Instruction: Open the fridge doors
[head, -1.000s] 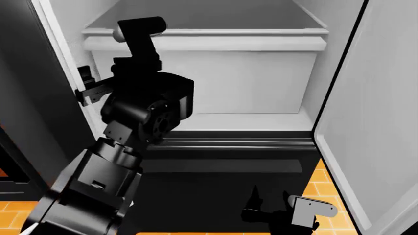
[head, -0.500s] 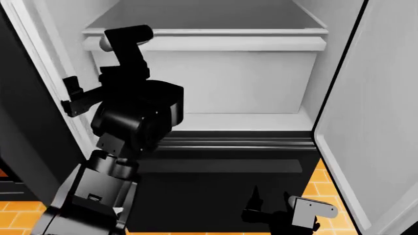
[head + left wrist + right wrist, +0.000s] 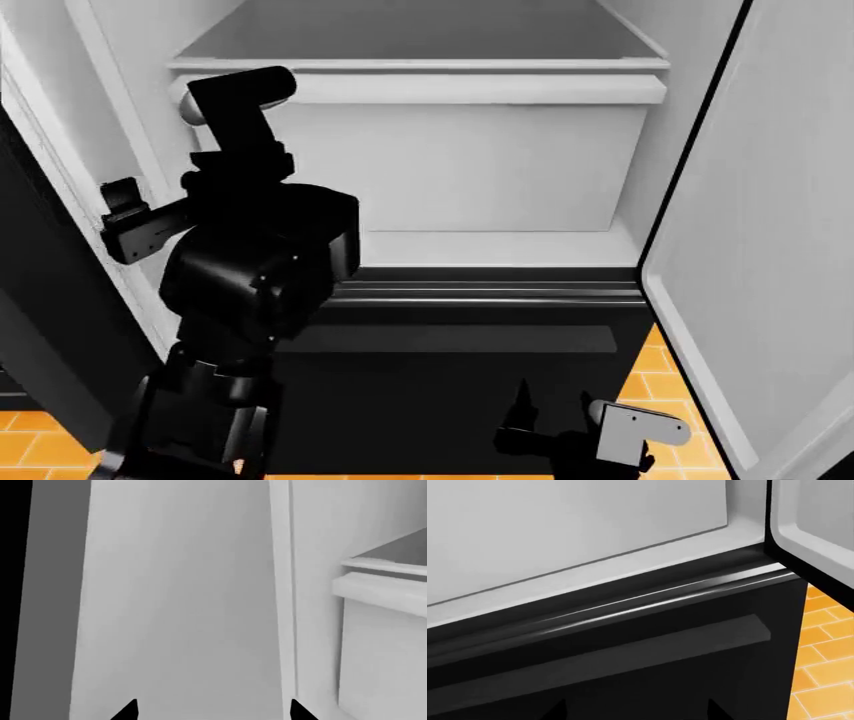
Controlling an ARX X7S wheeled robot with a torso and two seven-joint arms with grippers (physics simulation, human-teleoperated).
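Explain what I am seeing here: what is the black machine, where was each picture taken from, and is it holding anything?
These are simulator renders of a two-armed wheeled robot facing an open fridge. The head view looks down from the robot's head. The big black shape there is its left arm, raised with the left gripper against the white inner face of the left door. The right door stands open too. Between them is a white bin, with a black drawer below and orange floor tiles. The right gripper hangs low in front of the drawer.

The left wrist view comes from a camera by that gripper: only the jaw tips show, apart, with white door lining ahead. The right wrist view shows the drawer's handle. Neither gripper holds anything.
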